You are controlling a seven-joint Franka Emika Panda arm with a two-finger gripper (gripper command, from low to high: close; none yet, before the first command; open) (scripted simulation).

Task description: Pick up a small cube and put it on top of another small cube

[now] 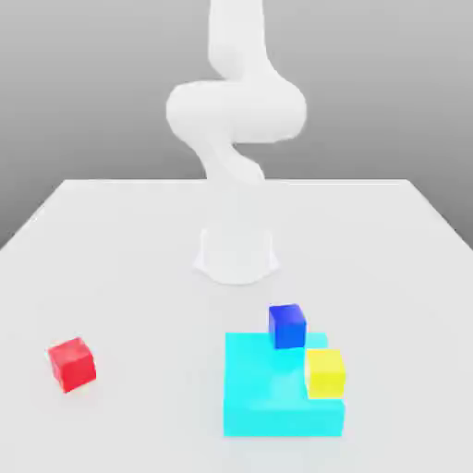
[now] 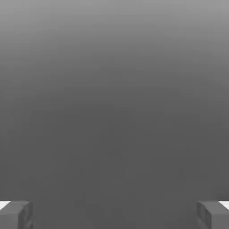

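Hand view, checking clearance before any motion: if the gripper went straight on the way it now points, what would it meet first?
Nothing visible. The gripper is open, its fingertips wide apart, and ahead lies only plain grey backdrop. The way looks free as far as the picture shows, though depth there is unclear.

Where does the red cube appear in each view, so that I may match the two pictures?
Exterior view: red cube on the white table, toward the exterior view's left, apart from the cyan block.
Hand view: open fingers before a plain grey background.
Shared landmark: that grey background, behind the arm.
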